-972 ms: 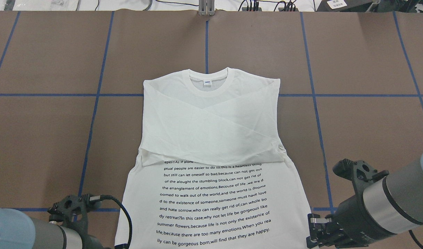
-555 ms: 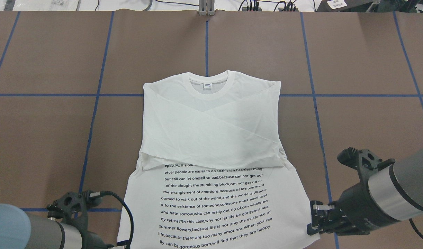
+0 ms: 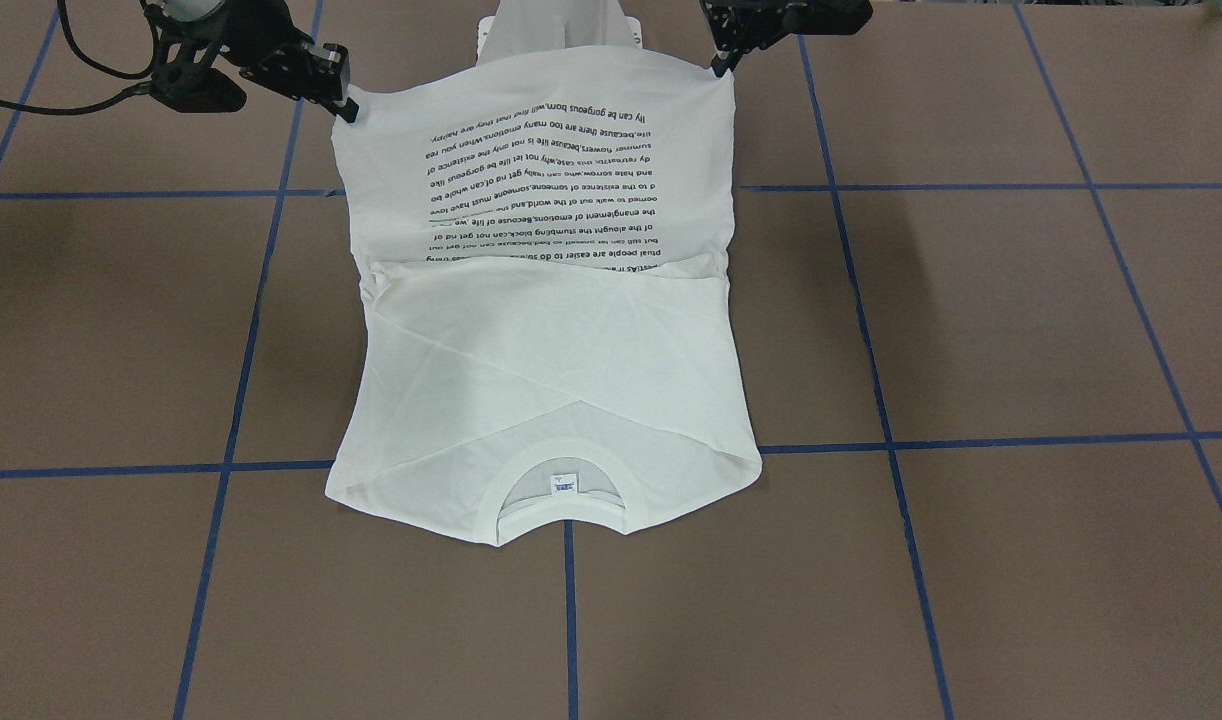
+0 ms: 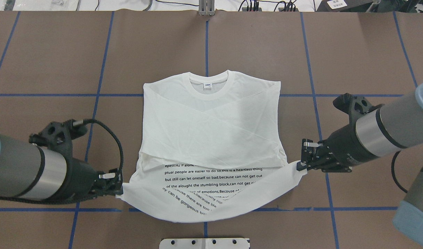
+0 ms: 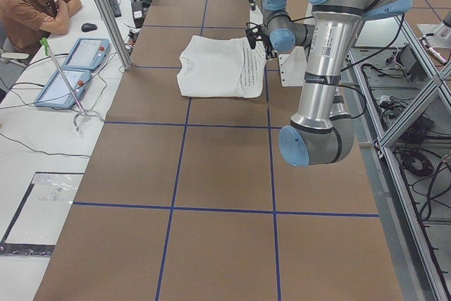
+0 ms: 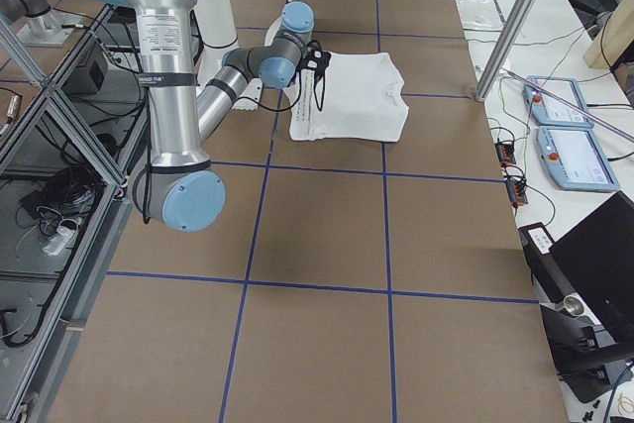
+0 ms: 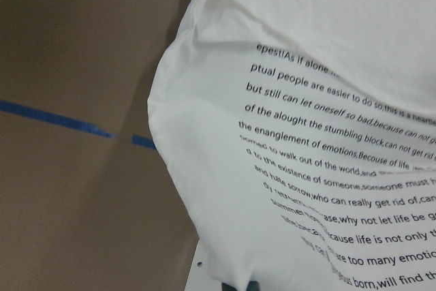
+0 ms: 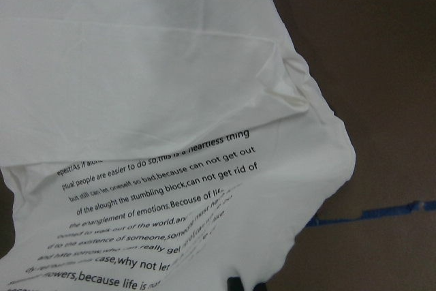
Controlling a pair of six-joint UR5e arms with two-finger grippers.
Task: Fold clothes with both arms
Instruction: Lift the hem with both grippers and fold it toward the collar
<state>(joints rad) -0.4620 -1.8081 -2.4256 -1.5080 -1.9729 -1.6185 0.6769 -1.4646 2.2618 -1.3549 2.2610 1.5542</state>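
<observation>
The white shirt (image 4: 211,131) lies on the brown counter (image 4: 59,52) just beyond the white pedestal base (image 4: 204,243), collar farthest from that base, sleeves crossed over the chest. The left end effector (image 4: 118,188) is pinched closed on one hem corner, the right end effector (image 4: 299,167) on the other, and the printed hem sags between them on the base's side.

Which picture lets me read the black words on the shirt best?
The left wrist view: the black words on the shirt are big and sharp. The right wrist view shows fewer lines, overhead they're small and partly folded over, front-facing they're upside down, and the side views make them tiny.
</observation>
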